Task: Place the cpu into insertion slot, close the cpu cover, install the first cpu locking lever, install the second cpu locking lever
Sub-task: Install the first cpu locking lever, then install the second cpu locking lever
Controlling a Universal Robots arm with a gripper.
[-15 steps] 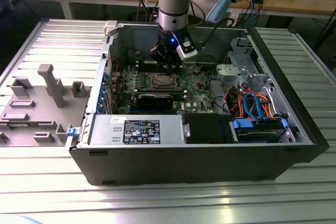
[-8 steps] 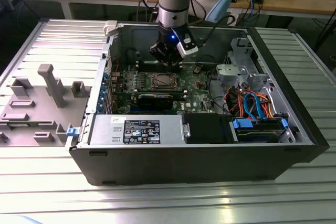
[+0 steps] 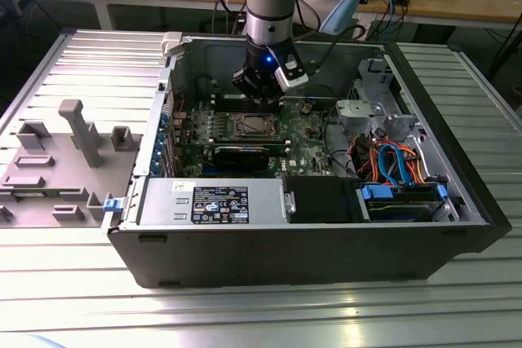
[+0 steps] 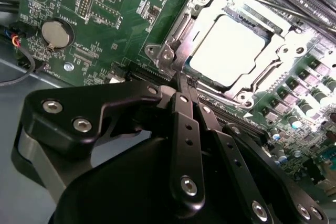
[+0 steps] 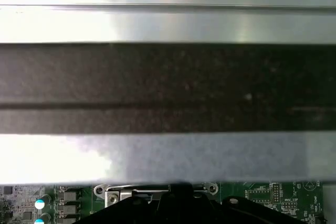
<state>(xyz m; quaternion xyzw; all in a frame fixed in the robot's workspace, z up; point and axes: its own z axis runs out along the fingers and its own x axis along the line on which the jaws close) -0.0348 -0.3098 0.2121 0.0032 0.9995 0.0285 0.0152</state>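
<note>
One cpu (image 4: 229,50) seated in insertion slot (image 4: 239,80); one cpu cover (image 4: 195,10) down around it. One pincer (image 4: 185,85), fingers together, at cover's corner.

Gripper (image 4: 181,85) body hides the insertion slot (image 4: 231,51) edge at 7 o'clock in the second wrist view; fingertip contact indeterminate.

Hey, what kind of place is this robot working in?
Probably a robotics lab or workshop bench: an open computer case lies on a ribbed metal table, a cluttered wooden workbench stands behind, and the end effector sits at the cpu socket.
</note>
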